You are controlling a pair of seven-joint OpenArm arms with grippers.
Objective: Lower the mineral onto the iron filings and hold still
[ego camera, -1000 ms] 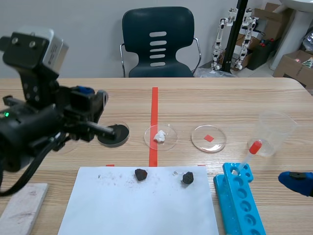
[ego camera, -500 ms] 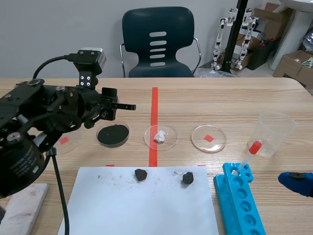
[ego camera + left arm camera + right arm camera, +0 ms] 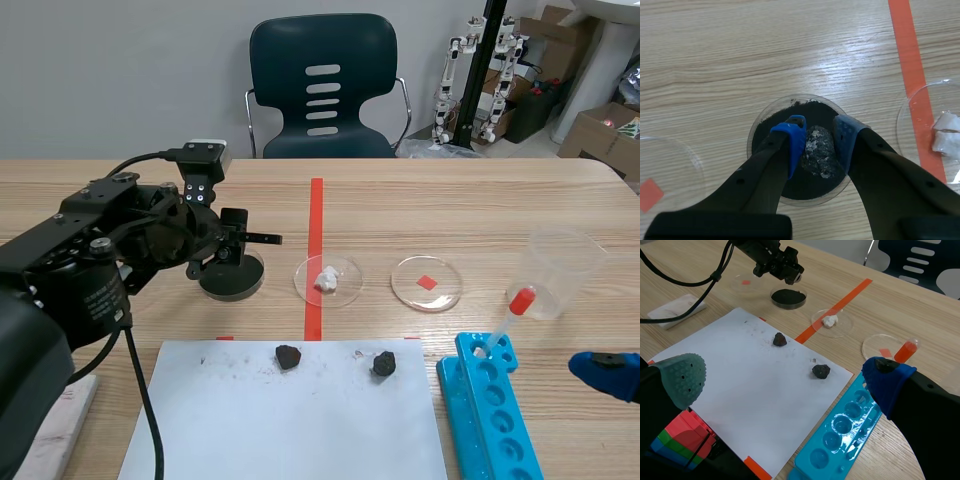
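A dark grey mineral (image 3: pixel 819 152) with pale flecks is pinched between the blue pads of my left gripper (image 3: pixel 819 134), which is shut on it. It hangs low over the black iron filings (image 3: pixel 812 111) in a clear petri dish (image 3: pixel 754 131); I cannot tell whether it touches them. In the scene view the left gripper (image 3: pixel 236 256) stands over that dish (image 3: pixel 242 284), left of the red tape line, and hides the mineral. My right gripper (image 3: pixel 785 376) is open and holds nothing, near the table's front right edge (image 3: pixel 606 373).
Two dark rocks (image 3: pixel 288 355) (image 3: pixel 384 364) lie on a white sheet (image 3: pixel 290 420). A dish with a white lump (image 3: pixel 327 279) sits across the tape and one with a red square (image 3: pixel 427 283) right of it. A beaker (image 3: pixel 565 270), a dropper (image 3: pixel 512 312) and a blue rack (image 3: pixel 490 410) stand at the right.
The left arm has swung from the near left over to the filings dish and then come down toward it. The right arm has not moved.
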